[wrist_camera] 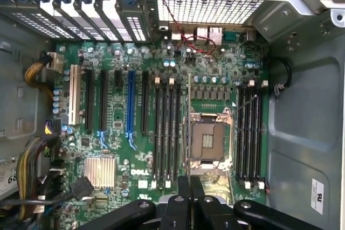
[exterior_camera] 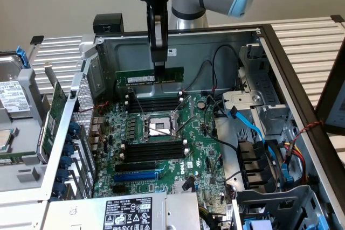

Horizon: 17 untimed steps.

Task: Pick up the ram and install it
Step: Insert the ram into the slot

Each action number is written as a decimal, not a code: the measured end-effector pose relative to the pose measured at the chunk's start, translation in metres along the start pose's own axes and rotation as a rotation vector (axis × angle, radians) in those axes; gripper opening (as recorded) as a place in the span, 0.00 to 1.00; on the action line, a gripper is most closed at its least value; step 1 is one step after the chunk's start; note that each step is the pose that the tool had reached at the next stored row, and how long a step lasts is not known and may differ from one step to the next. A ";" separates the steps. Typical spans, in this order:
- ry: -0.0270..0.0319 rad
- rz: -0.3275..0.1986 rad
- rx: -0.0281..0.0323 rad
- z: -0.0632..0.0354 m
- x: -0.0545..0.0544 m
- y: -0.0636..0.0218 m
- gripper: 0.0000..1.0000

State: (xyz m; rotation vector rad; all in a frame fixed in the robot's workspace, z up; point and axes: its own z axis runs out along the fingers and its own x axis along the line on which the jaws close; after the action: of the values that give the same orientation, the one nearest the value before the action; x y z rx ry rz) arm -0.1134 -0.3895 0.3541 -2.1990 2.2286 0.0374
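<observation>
The ram, a long thin green stick with a white label strip, hangs level in the air inside the open computer case. My gripper comes down from above and is shut on its upper edge near the middle. The stick is above the rear bank of black memory slots, apart from them. In the wrist view the gripper points down at the motherboard, and the ram shows edge-on as a thin line between one bank of memory slots and the CPU socket.
A second bank of slots lies in front of the CPU socket. Black cables and blue cables run at the exterior view's right. A green expansion card stands at the left. The case wall rises behind the ram.
</observation>
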 end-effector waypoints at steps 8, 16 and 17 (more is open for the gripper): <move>0.0149 0.006 0.0005 0.0106 0.001 -0.0001 0.12; 0.0128 0.025 0.0039 0.0250 0.010 -0.0004 0.12; 0.0116 0.032 0.0042 0.0268 0.010 -0.0004 0.12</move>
State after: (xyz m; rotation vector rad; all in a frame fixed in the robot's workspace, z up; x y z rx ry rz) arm -0.1134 -0.3990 0.3271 -2.1676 2.2674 0.0203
